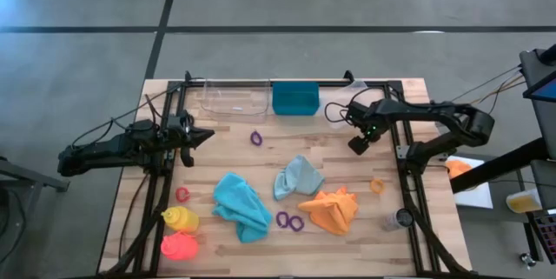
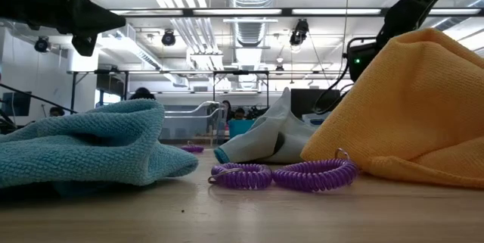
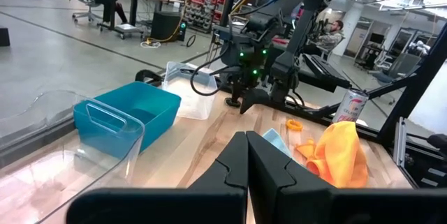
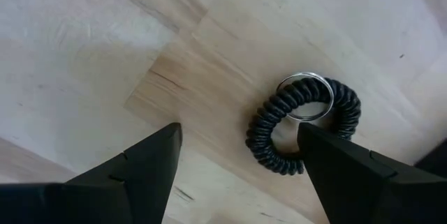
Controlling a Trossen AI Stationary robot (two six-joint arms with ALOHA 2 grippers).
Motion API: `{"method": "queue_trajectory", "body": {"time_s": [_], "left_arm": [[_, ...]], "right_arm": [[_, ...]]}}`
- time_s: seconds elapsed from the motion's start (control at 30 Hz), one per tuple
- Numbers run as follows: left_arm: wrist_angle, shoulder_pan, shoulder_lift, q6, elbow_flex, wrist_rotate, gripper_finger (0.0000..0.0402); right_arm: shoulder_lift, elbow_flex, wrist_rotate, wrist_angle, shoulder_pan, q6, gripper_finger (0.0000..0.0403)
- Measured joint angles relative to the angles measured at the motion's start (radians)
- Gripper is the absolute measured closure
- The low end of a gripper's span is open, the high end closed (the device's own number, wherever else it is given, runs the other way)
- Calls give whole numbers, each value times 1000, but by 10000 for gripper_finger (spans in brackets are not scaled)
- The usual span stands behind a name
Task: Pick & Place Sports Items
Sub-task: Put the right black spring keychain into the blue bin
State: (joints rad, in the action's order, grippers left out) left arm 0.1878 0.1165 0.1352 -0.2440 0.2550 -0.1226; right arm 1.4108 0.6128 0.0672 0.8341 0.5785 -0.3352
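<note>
Purple coil rings (image 2: 283, 175) lay foremost on the desk (image 1: 347, 244). Right gripper (image 4: 237, 154) hung jaws spread over a black coil ring (image 4: 304, 123), apparently lining up; left gripper (image 3: 248, 165) waited, jaws closed, empty.

Bin (image 1: 295, 99) right of tray (image 1: 233, 100), table's (image 1: 347, 244) far edge.

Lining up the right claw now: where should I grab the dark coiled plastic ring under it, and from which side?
Take the dark coiled plastic ring across one coil arc, away from its metal split ring, from straight above: it lies flat on the wooden table. The open right claw hangs above, off-centre. The left claw waits, shut, at the table's left side.
</note>
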Motion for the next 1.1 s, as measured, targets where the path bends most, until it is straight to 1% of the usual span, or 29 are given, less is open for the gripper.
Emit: {"method": "queue_trajectory", "body": {"time_s": [0.17, 0.27, 0.43, 0.7, 0.9, 0.97, 1.1], "left_arm": [[0, 0, 0, 0, 0, 0, 401], [0, 0, 0, 0, 0, 0, 401], [0, 0, 0, 0, 0, 0, 401], [0, 0, 0, -1, 0, 0, 401], [0, 0, 0, -1, -1, 0, 401], [1, 0, 0, -1, -1, 0, 401], [13, 0, 0, -2, -1, 0, 401]], "right_arm": [[-6, 0, -14, -4, 0, 5, 118], [-5, 0, -16, -6, 2, 6, 146], [-5, -1, -30, -11, 2, 7, 223], [-4, -1, -38, -9, 2, 15, 375], [-19, 12, -79, 14, 0, 60, 382], [-43, 22, -85, 43, -13, 66, 388], [-109, 69, -87, 100, -58, 61, 389]]}}
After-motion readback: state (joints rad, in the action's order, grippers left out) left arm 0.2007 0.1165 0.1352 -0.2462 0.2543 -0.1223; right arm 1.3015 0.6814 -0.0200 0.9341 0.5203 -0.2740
